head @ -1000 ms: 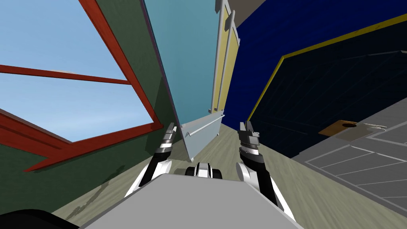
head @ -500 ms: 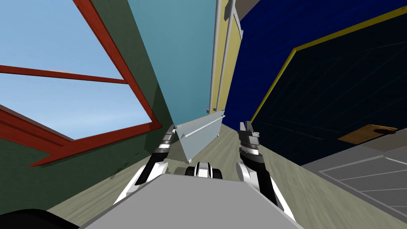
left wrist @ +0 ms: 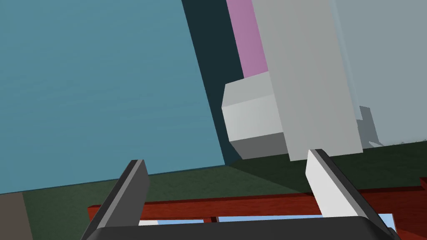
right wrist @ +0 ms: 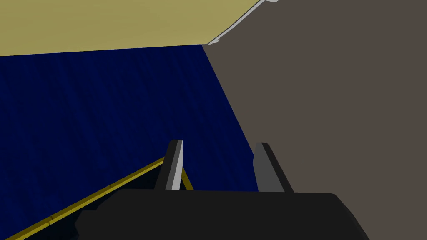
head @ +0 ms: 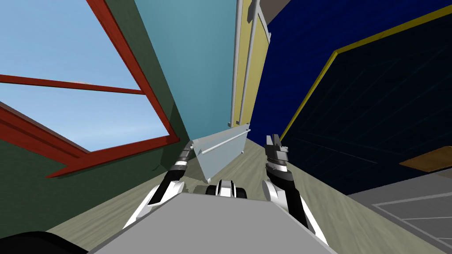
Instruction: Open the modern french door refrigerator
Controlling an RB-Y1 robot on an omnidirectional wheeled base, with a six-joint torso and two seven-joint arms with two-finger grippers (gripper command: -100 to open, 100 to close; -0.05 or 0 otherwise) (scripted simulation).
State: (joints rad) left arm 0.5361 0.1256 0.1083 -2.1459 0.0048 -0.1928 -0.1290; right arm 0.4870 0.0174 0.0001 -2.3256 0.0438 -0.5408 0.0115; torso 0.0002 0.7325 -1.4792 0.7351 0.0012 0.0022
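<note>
1. Left gripper point(head: 190, 145), fingers point(left wrist: 132, 187) spread wide and empty, sits at the refrigerator's point(head: 198, 66) lower left corner.
2. Right gripper point(head: 273, 139), fingers slightly parted, empty, hovers right of the refrigerator.
3. The refrigerator stands straight ahead, doors closed.

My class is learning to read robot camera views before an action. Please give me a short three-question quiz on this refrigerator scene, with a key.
1. True or false: the left gripper has its fingers open.
2. The window frame is: A red, B white, C yellow.
3. Fill in: ___ long grey vertical handles run up the refrigerator.
Key: 1 true; 2 A; 3 two.
</note>
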